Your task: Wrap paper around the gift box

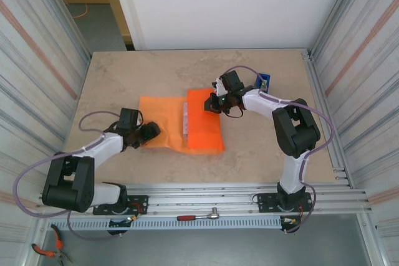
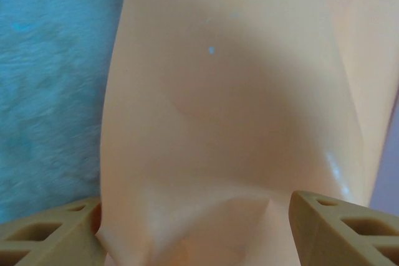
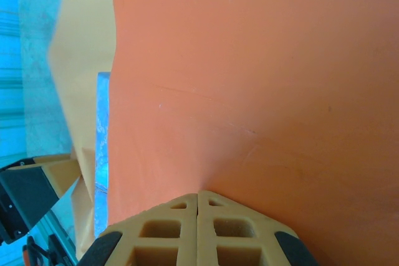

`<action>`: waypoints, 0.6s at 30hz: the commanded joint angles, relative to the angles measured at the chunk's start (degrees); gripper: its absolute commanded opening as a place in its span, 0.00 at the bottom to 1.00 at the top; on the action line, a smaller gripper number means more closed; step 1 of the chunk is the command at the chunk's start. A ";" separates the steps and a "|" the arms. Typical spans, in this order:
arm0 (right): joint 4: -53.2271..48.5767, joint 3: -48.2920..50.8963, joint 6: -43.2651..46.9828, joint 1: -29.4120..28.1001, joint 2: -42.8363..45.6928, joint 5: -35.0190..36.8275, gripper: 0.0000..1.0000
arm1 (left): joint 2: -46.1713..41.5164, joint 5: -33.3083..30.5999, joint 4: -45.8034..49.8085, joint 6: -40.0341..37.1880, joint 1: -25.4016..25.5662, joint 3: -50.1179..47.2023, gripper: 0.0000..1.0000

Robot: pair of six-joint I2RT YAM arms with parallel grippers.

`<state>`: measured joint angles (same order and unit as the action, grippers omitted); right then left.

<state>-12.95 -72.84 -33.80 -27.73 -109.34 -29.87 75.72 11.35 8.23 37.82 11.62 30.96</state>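
Across the middle of the top view, the beige counter (image 1: 156, 73) carries the orange paper (image 1: 161, 119). Its right half is folded over to the left into a brighter, raised flap. Under that flap, at the centre of the frame, sits the gift box (image 1: 186, 118); I can make out a pale narrow strip of it along the flap's left edge.

At the sheet's lower left edge my left tool (image 1: 148, 132) is released. In the wrist view its fingers (image 2: 330, 228) stand wide apart with the paper bulging up between them, and I cannot tell whether either pad touches the sheet.

Right of centre, my right tool (image 1: 212, 102) is clenched, its fingertips (image 3: 174, 228) pressed together with their ends against the flap's orange surface.

A blue tape dispenser (image 1: 264, 81) stands at upper right, behind the right arm. On the rail at the bottom lies a red-handled ratchet (image 1: 198, 216), and red-handled pliers (image 1: 47, 250) lie in the lower left corner.
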 commanded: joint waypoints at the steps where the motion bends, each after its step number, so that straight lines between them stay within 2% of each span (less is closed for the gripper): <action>1: -4.74 2.13 0.82 -0.09 -2.03 3.84 0.00 | 2.73 5.99 -7.54 -2.93 0.59 3.46 0.75; 10: -4.46 2.00 0.66 -0.39 -2.48 3.74 0.00 | 9.60 7.18 -10.80 -8.25 -2.27 11.26 0.78; 18: -4.22 2.20 0.67 -0.40 -2.68 3.63 0.00 | 15.08 12.15 -12.13 -12.04 -5.71 16.75 0.79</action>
<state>-12.95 -72.84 -33.80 -27.79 -109.34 -29.89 89.78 20.18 -2.66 28.84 6.79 45.54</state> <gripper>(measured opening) 0.061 0.787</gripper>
